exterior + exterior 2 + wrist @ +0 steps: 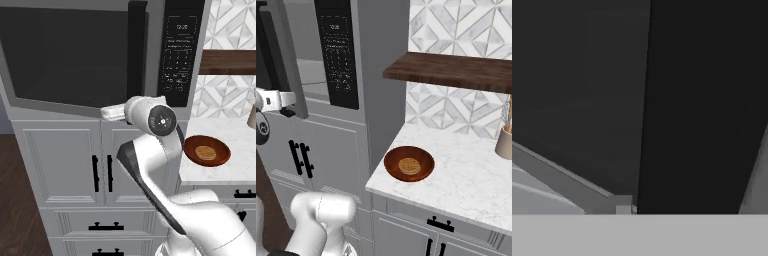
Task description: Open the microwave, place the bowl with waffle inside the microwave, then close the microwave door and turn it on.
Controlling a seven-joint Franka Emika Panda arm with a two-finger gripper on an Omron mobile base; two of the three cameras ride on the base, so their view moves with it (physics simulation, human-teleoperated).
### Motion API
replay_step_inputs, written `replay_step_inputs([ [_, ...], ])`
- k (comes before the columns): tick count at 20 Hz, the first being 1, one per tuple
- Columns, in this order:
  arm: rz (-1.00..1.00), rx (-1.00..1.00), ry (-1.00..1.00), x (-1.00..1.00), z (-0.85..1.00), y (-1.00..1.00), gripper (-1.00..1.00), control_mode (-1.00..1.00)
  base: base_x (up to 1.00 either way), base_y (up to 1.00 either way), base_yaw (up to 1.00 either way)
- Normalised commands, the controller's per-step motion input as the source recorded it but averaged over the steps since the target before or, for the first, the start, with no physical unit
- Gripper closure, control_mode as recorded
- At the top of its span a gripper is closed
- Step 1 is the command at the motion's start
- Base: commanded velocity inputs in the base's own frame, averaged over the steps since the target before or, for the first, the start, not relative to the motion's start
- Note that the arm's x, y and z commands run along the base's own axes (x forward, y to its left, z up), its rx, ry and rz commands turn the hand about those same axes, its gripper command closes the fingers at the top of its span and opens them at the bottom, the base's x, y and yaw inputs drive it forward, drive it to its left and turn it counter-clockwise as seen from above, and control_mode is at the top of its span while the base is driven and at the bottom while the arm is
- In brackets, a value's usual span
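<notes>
Kitchen: grey panelled cabinets fill the wall under the oven; a patterned tile wall and a dark wooden shelf stand to the right.
Surface: white marble, beside the cabinet column and lower than the oven, so the dish waits within an easy swing of the arm.
Microwave: built into the column, keypad on its right; part of the grey cavity shows behind the swung frame in the right base view.
Door: partly open, tilted out from the oven front, its tall black handle at the free edge; I judge the opening step is in hand and the gap is not yet wide enough for loading.
Arm: white, reaching up from below so that the wrist sits at the door's lower edge near the handle.
Pincer: lies against the door's bottom corner; whether its fingers are apart or together I cannot tell, for the hand view is dark glass and frame, very close.
Bowl: reddish-brown, on the surface near its left edge, well apart from the pincer, untouched.
Waffle: small tan disc lying flat in the bowl's middle, ready to travel with it.
</notes>
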Motion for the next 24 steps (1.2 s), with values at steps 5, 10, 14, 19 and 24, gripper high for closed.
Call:
replay_step_inputs([
  [5,0.07,-0.04,0.06,-0.79,-0.24,1.0,1.0,-1.0,0.0,0.0,0.0],
  [10,0.07,-0.04,0.1,-0.61,-0.24,1.0,1.0,-1.0,0.0,0.0,0.0],
  [14,0.08,0.0,0.11,-0.6,-0.27,0.99,-1.0,-1.0,0.0,0.0,0.0],
  [19,0.05,0.09,-0.05,-0.99,-0.54,0.15,-1.0,-1.0,0.0,0.0,0.0],
  [24,0.0,0.27,-0.15,-1.0,-0.56,-0.3,-1.0,-1.0,0.0,0.0,0.0],
])
